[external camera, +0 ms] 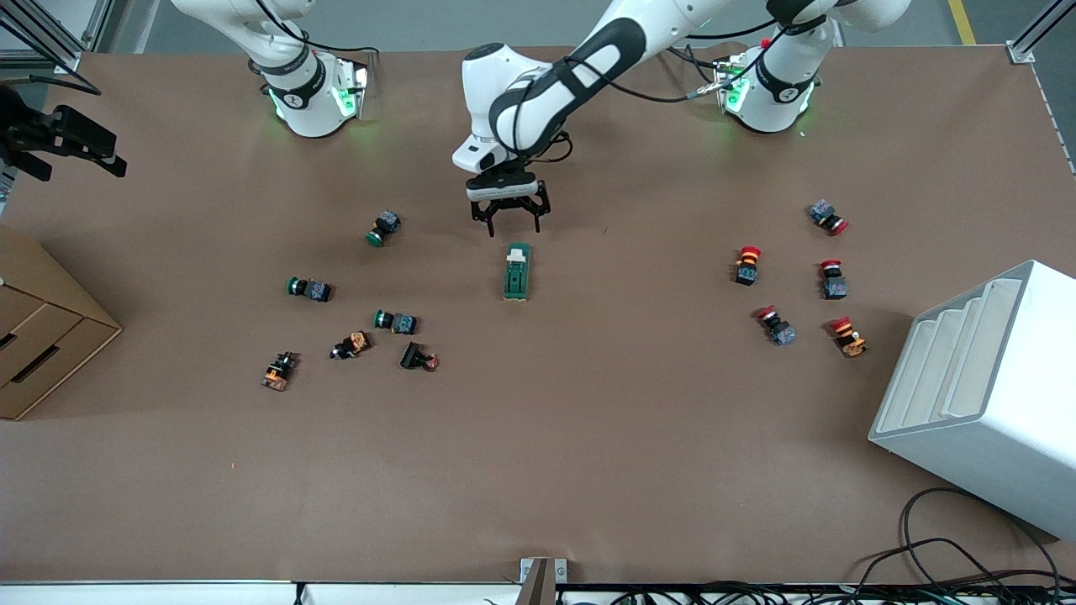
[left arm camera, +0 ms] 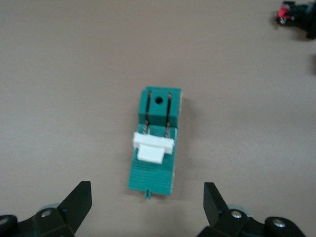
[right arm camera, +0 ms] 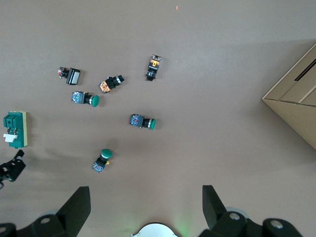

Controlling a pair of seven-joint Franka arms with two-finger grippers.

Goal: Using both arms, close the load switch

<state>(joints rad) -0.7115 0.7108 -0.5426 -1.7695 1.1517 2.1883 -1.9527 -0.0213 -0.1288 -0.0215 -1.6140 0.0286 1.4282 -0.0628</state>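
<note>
The load switch point(external camera: 516, 271) is a dark-green block with a white piece near one end, lying flat at the table's middle. It fills the middle of the left wrist view point(left arm camera: 155, 148) and shows at the edge of the right wrist view point(right arm camera: 15, 129). My left gripper point(external camera: 513, 225) hangs open just above the table beside the switch's end that is farther from the front camera. Its fingers point(left arm camera: 81, 195) stand wide apart and touch nothing. My right gripper point(right arm camera: 145, 195) is at the left edge of the front view. It is open and empty, high over its own base, and waits.
Several green and black push-buttons point(external camera: 395, 321) lie toward the right arm's end, with a cardboard box point(external camera: 42, 336) at that edge. Several red push-buttons point(external camera: 746, 265) lie toward the left arm's end, next to a white stepped bin point(external camera: 983, 395).
</note>
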